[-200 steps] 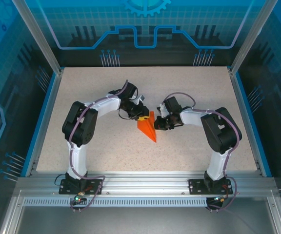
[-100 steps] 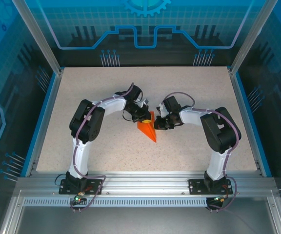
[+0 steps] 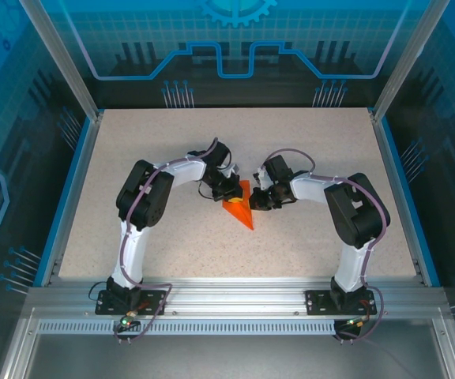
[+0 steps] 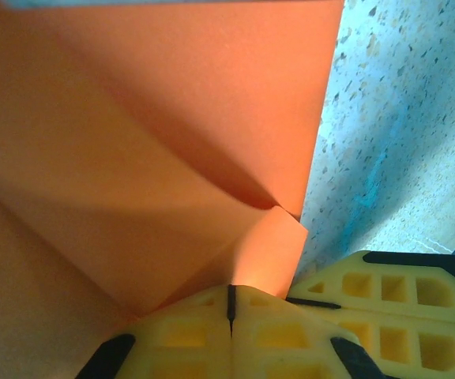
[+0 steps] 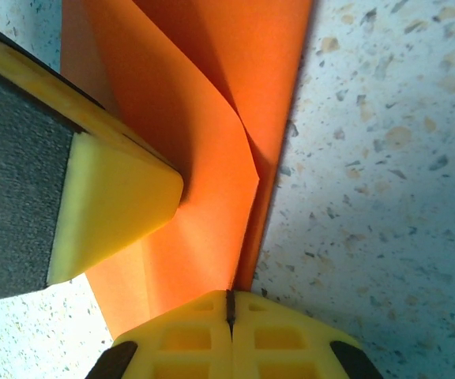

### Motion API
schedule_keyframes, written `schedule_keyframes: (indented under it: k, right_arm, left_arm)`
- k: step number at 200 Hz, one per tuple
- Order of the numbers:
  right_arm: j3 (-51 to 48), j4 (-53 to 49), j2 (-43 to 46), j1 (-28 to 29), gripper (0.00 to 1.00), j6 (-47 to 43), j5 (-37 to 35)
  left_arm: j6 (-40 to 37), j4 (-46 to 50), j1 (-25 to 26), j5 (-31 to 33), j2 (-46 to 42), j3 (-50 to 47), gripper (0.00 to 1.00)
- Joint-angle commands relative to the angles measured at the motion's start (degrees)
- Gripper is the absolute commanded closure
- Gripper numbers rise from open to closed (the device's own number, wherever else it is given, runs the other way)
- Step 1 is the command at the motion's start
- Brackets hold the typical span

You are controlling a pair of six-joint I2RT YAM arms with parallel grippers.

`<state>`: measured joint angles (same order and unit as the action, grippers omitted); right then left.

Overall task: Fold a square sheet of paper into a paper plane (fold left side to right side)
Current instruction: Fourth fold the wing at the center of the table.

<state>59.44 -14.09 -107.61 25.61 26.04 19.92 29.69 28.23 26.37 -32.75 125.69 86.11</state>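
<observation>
The square sheet of paper (image 3: 240, 208) is bright orange and lies folded into a narrow triangle at the table's centre, its point toward the near right. My left gripper (image 3: 231, 189) is at its far left corner. In the left wrist view the yellow fingertips (image 4: 188, 332) are shut, with a raised paper flap (image 4: 271, 249) running into their seam. My right gripper (image 3: 256, 197) is at the far right edge. Its jaws are shut too, and the folded edge of the paper (image 5: 212, 181) leads into that seam. The left finger (image 5: 113, 197) rests on the paper beside it.
The speckled beige table (image 3: 314, 158) has a blue raised rim (image 3: 397, 189) on both sides and aluminium posts at the back corners. Both arm bases stand at the near edge, and the two wrists are close together over the paper.
My left gripper has come down onto the paper's far corner and closed its jaws. The right gripper and the paper have stayed in place.
</observation>
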Motion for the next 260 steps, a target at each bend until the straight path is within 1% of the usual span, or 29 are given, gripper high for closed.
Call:
schedule_keyframes:
  k: [1,18,32,56,78,92,125,141,180,260]
  right_arm:
    - [-0.5,-4.1,-2.8,0.5,0.97,-1.0,-4.4]
    - [-0.3,-3.1,-1.4,0.3,0.95,-1.1,-4.0]
    - [0.1,-2.8,0.5,-0.1,0.91,-1.1,-4.0]
    - [0.0,-2.3,5.3,-1.0,0.78,-1.0,-4.2]
    - [-0.6,-3.6,9.0,-1.2,0.75,-1.2,-4.0]
    - [-1.9,-3.2,10.5,-1.1,0.76,-0.6,-1.1]
    - [-5.5,0.7,10.6,1.0,0.89,3.1,8.4]
    - [-6.2,2.1,9.1,2.0,0.92,4.5,10.8]
    - [-6.1,2.0,6.9,3.5,0.93,4.9,11.4]
    - [-6.5,-1.5,4.2,3.9,0.93,3.1,8.1]
  left_arm:
    - [-1.4,2.5,-0.1,2.8,0.8,-1.4,0.95]
    - [-1.3,2.4,-0.2,3.2,0.9,-2.2,0.95]
    - [-1.2,2.2,-0.1,3.4,0.9,-3.0,0.95]
    - [-1.0,1.5,-0.1,3.4,0.7,-4.1,0.95]
    - [-1.0,1.3,-0.1,3.4,0.6,-4.2,0.95]
    - [-1.0,1.3,-0.1,3.3,0.6,-4.1,0.95]
    - [-1.1,1.5,-0.1,3.4,0.3,-4.3,0.96]
    - [-1.1,1.5,-0.1,3.3,0.1,-4.3,0.96]
    - [-1.2,1.6,0.0,3.4,0.3,-4.4,0.96]
    - [-1.4,1.7,-0.1,3.5,0.2,-4.1,0.96]
